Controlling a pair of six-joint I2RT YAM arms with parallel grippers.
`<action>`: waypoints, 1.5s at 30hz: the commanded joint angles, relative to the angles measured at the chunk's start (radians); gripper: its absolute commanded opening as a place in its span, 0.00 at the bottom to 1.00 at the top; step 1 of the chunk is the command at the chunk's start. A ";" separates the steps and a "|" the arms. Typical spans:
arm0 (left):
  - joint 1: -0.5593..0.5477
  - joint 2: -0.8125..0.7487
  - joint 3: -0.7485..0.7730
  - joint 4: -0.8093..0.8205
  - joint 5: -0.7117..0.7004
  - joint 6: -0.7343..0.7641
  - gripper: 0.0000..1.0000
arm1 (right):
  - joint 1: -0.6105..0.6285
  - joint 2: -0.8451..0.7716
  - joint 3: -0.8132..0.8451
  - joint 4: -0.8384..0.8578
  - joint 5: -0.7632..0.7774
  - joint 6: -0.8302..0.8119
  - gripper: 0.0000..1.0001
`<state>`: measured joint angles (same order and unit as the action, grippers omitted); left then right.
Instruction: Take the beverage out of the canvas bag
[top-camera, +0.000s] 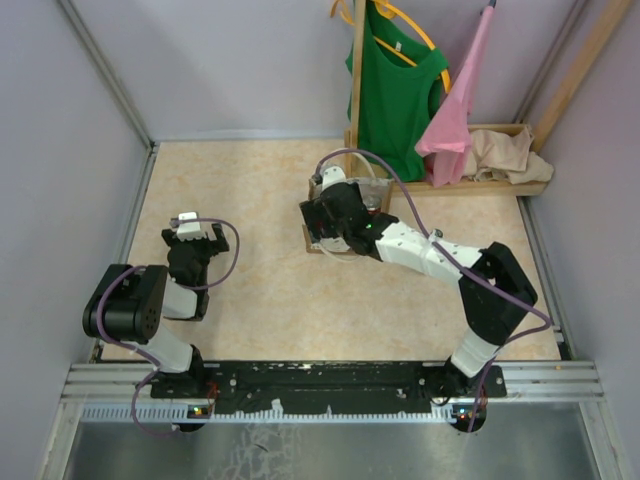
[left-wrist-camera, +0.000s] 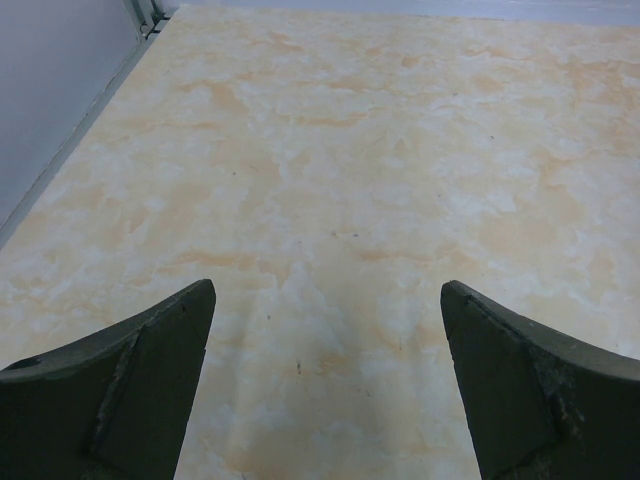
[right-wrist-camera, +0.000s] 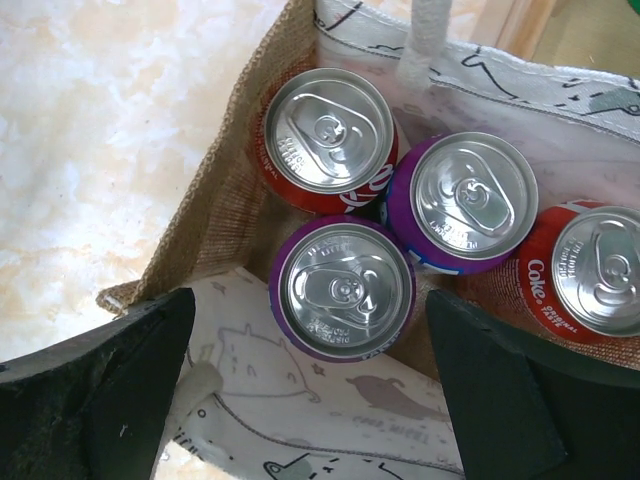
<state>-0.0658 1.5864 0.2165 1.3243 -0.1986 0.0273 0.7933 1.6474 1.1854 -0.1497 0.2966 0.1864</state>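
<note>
Marbled beige tabletop (right-wrist-camera: 100, 120) surrounds the canvas bag (right-wrist-camera: 215, 205), over which we hold our right gripper (right-wrist-camera: 310, 300) wide open, the nearer purple can (right-wrist-camera: 345, 290) standing inside directly below the gap between its fingers (right-wrist-camera: 100, 400).

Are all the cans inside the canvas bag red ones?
No, the canvas bag holds two red Coke cans and two purple cans.
</note>
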 joint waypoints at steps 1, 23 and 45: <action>-0.001 0.006 -0.006 0.018 -0.004 0.004 1.00 | 0.022 0.042 0.030 -0.054 0.055 0.031 0.99; -0.002 0.006 -0.006 0.018 -0.004 0.005 1.00 | -0.046 0.149 0.082 -0.124 0.022 0.131 0.69; -0.001 0.007 -0.006 0.018 -0.004 0.005 1.00 | -0.044 -0.026 0.159 -0.057 0.128 -0.021 0.00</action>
<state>-0.0658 1.5864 0.2165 1.3243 -0.1986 0.0273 0.7486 1.7576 1.2716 -0.2558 0.3450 0.2760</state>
